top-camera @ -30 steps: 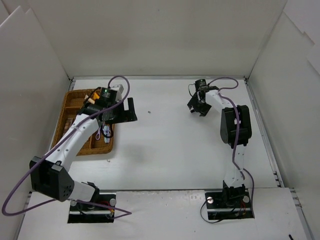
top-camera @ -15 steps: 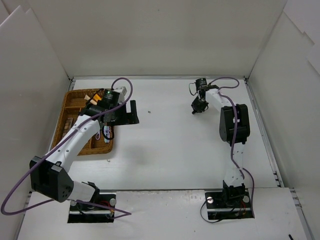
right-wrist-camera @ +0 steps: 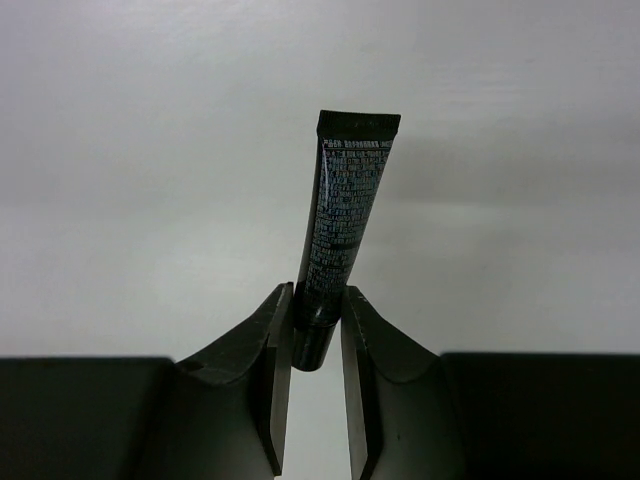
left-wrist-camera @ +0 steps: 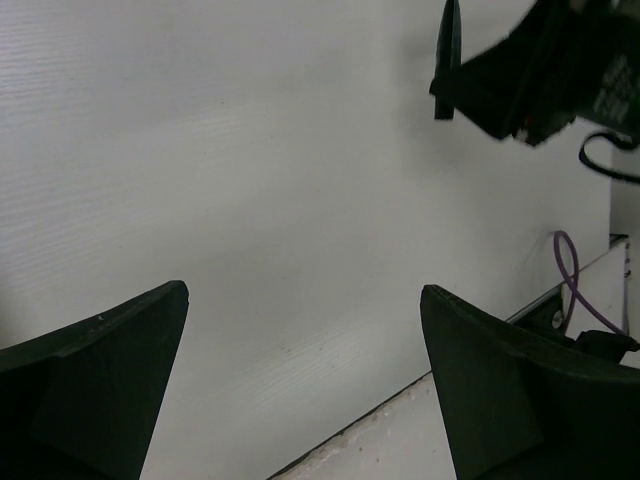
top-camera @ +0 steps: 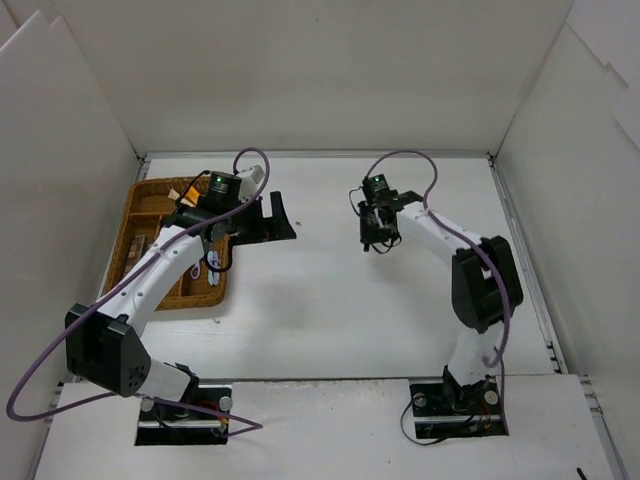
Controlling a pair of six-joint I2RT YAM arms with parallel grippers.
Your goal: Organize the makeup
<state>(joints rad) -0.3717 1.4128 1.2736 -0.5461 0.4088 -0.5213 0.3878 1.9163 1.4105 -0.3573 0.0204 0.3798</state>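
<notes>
Above the white table (top-camera: 330, 300), the right gripper (right-wrist-camera: 317, 300) squeezed a dark tube (right-wrist-camera: 350, 190) while the left gripper (left-wrist-camera: 305, 290) (fingers wide apart) pointed its way.

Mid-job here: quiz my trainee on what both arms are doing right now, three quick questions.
1. True or false: the left gripper has its fingers spread with nothing between them.
2. What does the right gripper hold? A) a wooden stick B) a slim black printed squeeze tube C) a pink compact
3. Fill in: the brown wicker divided tray lies on the ____ arm's side.
Key: 1 true; 2 B; 3 left.
</notes>
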